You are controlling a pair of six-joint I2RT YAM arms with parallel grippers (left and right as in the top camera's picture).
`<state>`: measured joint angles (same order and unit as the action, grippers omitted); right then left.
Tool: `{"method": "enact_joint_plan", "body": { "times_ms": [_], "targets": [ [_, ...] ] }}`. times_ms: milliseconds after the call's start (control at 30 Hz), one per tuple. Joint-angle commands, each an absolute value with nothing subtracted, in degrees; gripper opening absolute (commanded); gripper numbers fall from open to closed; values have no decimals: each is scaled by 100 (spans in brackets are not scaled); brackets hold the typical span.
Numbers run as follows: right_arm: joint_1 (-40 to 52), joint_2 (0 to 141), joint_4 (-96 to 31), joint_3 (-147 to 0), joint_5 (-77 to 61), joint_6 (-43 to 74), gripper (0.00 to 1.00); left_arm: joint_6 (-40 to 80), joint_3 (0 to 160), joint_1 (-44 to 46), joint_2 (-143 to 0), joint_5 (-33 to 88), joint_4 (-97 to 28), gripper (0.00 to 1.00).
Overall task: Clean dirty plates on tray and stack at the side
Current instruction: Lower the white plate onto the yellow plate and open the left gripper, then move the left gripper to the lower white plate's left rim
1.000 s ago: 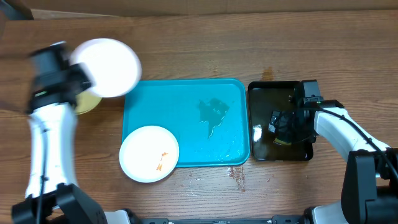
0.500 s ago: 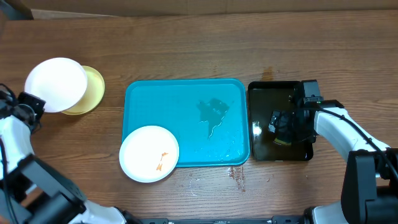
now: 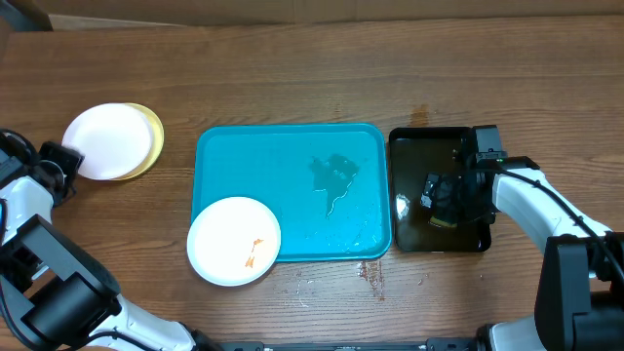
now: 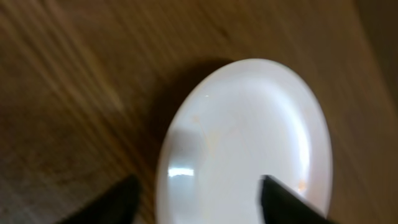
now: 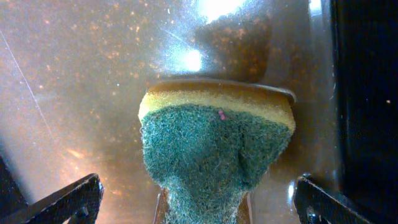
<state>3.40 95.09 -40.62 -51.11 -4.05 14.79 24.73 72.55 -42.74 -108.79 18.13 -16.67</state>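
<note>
White plate (image 3: 105, 141) lies on the green-yellow rimmed plate (image 3: 149, 146) at the far left of the bench (image 3: 292, 68), off-centre toward your left hand (image 3: 60, 161). That hand's fingers stand apart at its rim, clamped on nothing. Clip that rim as you back away and the top plate may slide off the stack. Next, the smeared plate (image 3: 234, 240) overhangs the front-left corner of the turquoise tray (image 3: 292, 146). Press on its outer edge and it could tip onto the bench. A puddle (image 3: 334, 175) wets the tray, so a plate dragged through it may slip. At the right, your right hand (image 5: 202, 200) hangs with its fingers wide either side of the sponge (image 5: 217, 143) in the black tray (image 3: 409, 234), not touching it. A shallow pinch may drop it.
</note>
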Motion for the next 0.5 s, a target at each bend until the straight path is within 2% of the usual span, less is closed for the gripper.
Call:
{"method": "enact_joint_plan", "body": {
  "times_ms": [0,67,300,467],
  "targets": [
    [318,9526,-4073,-5059,-368,1496,100,2532,7369,-4230,-10816,3050,-1741,100],
    [318,9526,-4073,-5059,-368,1496,100,2842,7384,-4228,-10597,3111,-2075,100],
    [318,9526,-4073,-5059,-368,1496,100,2829,7384,-4112,-9013,2923,-2941,100],
    [318,9526,-4073,-5059,-368,1496,100,2554,7384,-3699,-7787,2773,-4338,100]
  ]
}}
